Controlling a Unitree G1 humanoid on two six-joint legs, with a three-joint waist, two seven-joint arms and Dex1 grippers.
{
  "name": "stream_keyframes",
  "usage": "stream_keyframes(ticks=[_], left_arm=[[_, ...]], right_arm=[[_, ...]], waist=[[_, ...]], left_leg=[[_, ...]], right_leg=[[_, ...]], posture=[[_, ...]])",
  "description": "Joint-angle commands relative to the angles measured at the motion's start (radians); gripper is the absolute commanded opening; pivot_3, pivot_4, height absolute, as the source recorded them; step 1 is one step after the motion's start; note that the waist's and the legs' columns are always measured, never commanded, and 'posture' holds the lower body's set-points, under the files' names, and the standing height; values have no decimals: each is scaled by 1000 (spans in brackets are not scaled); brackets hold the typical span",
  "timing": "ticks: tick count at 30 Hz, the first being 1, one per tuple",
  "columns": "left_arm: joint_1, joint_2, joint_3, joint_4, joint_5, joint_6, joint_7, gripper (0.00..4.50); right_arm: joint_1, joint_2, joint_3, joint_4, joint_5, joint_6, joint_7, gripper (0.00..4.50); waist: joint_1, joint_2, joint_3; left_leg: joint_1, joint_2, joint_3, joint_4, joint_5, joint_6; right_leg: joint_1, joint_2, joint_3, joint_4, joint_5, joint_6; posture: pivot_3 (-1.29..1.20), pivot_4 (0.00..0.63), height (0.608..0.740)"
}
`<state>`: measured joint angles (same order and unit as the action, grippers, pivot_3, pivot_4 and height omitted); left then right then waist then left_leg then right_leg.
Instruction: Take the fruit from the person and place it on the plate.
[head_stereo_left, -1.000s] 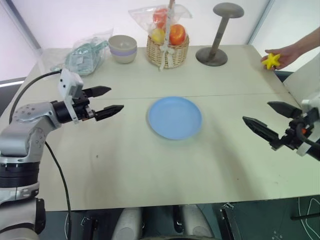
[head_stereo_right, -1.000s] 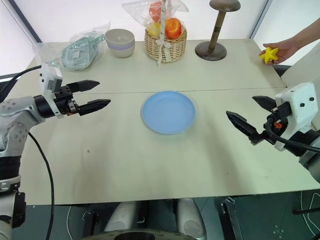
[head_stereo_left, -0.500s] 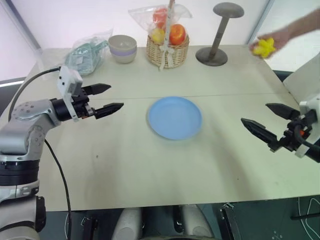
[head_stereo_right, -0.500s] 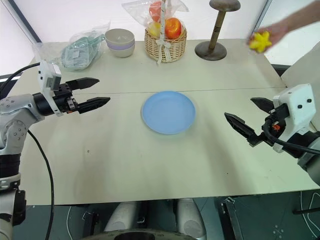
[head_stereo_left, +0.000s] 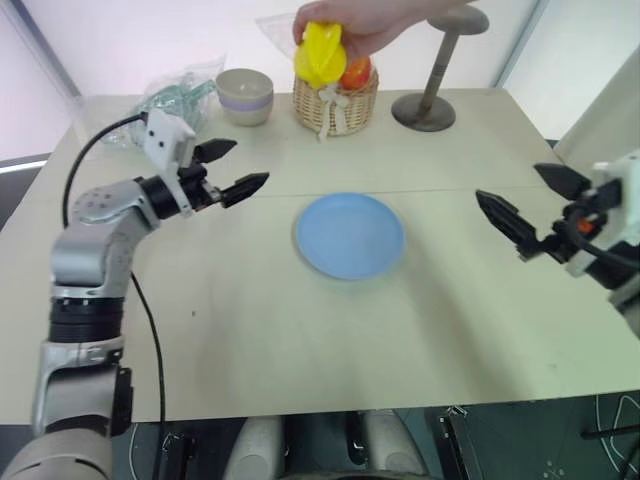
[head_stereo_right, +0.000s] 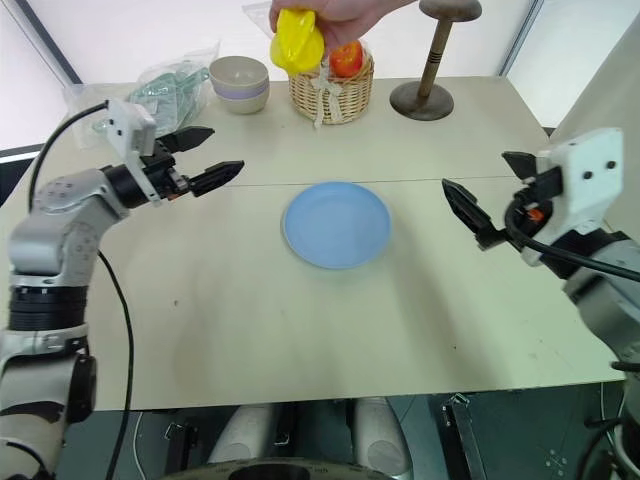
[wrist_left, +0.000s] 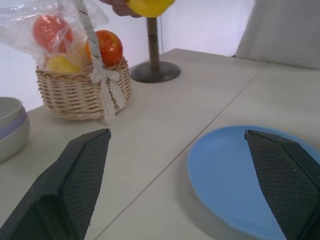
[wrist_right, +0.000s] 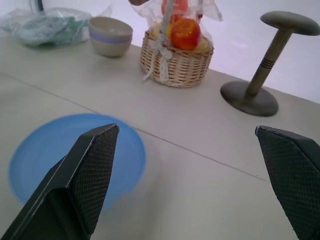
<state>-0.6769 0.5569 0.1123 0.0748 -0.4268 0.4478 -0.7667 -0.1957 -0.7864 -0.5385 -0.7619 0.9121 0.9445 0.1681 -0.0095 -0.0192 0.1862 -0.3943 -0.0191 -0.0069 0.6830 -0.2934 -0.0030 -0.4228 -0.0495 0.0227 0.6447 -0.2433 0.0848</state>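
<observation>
Overhead, fruit (head_stereo_left: 320, 55) in person's hand (head_stereo_left: 375, 20), above and beyond left jaws (head_stereo_left: 236, 168), both jaws wide and empty

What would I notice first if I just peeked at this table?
A person's hand holds a bright yellow fruit up in the air, in front of the basket at the back of the table. In the middle lies a light blue plate, with an open left gripper and an open right gripper on either side.
</observation>
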Motion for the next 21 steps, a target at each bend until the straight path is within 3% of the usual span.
stream_keyframes(ticks=[1,5,10,15,21], left_arm=[[-42,-52,14,-1,49,-35,128,4500],[-31,-170,38,-38,93,-43,336,4500],[-9,-290,4,-156,146,-72,478,4500],[-41,-352,-26,-143,181,-119,519,4500],[-125,-352,-56,-6,262,-225,531,4500]], right_arm=[[-46,29,55,-28,-22,-30,-54,4458],[-67,59,105,-23,-42,-41,-79,4458],[-24,76,119,-26,-76,-59,-77,4458],[-14,88,129,-27,-96,-69,-78,4458],[-5,99,126,-35,-111,-75,-74,4458]], waist=[[0,0,0],[1,0,0],[5,0,0],[16,0,0],[21,0,0]], left_leg=[[0,0,0,0,0,0],[-2,0,0,0,0,0],[-3,0,0,0,0,0],[-3,-1,0,0,0,0],[-3,-1,0,0,0,0]], right_leg=[[0,0,0,0,0,0],[-2,0,0,1,0,0],[-3,-1,0,0,0,0],[-3,0,0,1,0,0],[-3,3,0,1,0,0]], posture=[[0,150,740],[0,150,740],[0,150,740],[0,150,740],[0,150,740]])
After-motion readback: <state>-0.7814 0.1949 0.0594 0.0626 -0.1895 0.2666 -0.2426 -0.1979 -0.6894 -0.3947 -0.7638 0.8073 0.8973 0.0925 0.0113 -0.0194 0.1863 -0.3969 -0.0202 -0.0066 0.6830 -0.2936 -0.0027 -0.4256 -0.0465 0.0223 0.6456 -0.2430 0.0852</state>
